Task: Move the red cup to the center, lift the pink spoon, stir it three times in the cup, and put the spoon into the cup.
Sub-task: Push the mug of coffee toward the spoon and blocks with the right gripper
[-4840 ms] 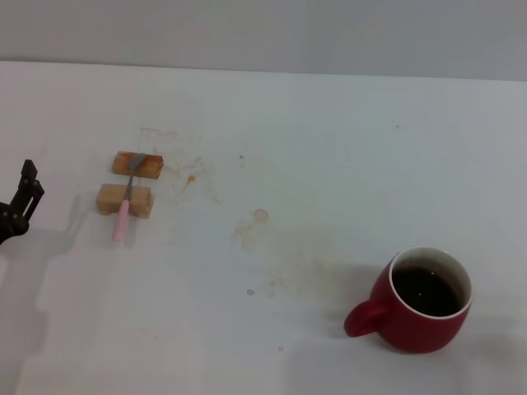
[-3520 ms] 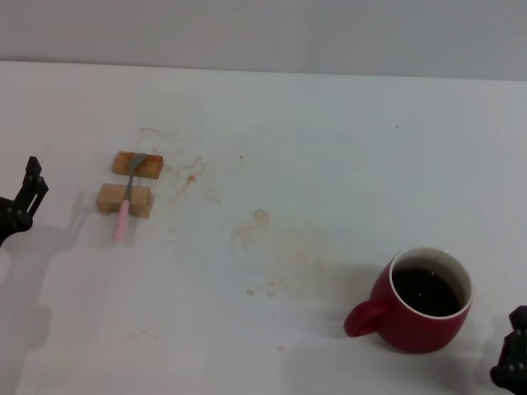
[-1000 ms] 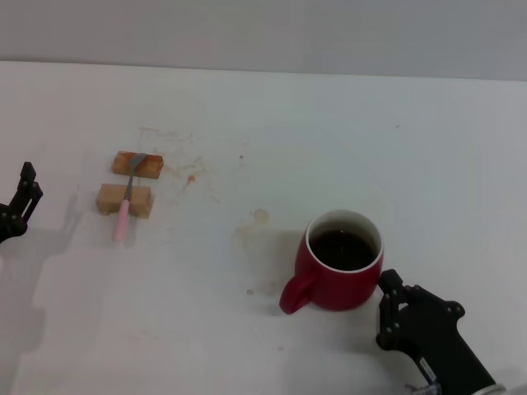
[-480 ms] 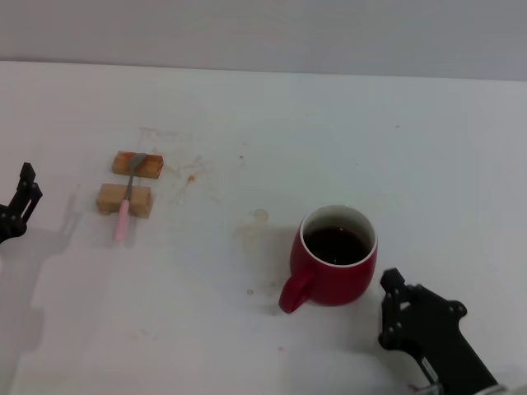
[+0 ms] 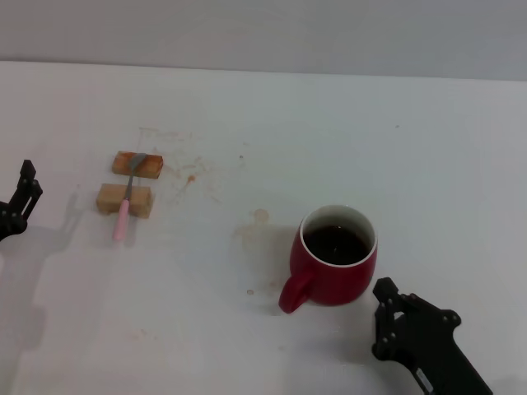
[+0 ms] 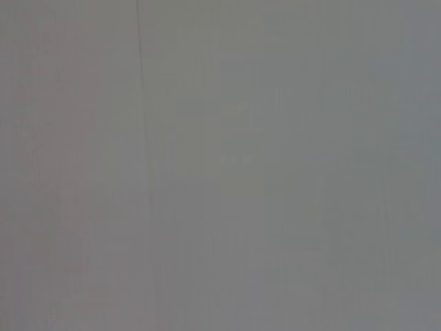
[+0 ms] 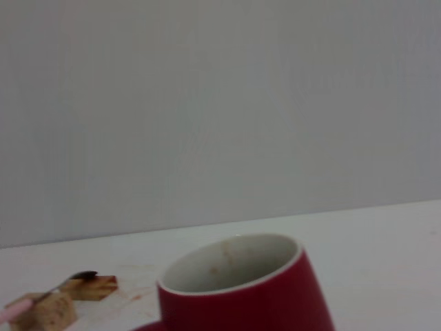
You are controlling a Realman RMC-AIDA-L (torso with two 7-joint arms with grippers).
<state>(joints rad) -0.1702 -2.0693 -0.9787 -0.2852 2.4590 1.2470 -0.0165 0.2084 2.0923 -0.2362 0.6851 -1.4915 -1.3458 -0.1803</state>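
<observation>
**Cup parked mid-table, spoon not yet touched: watch the spill and the blocks**

The red cup stands upright near the middle of the white table, over the faint brown stains, handle turned toward the near edge on my left. It carries dark liquid fairly high. My right gripper sits just beside it toward the near right corner, apart from the wall and holding nothing; its jaws are shut.

The pink spoon lies well off toward the left edge, bridged across two small wooden blocks, pink handle overhanging toward the near edge. My left gripper hangs at the left edge, near the spoon, empty; its jaw state I cannot tell.

Risks, as I judge them:
- Any sideways drift of the right gripper could clip the cup and slop the liquid.
- A clumsy pinch on the thin handle could tip the spoon off the blocks or scatter them.
- Stirring too wide could strike the rim.

Room: bare table between spoon and cup, and plenty toward the far edge.
</observation>
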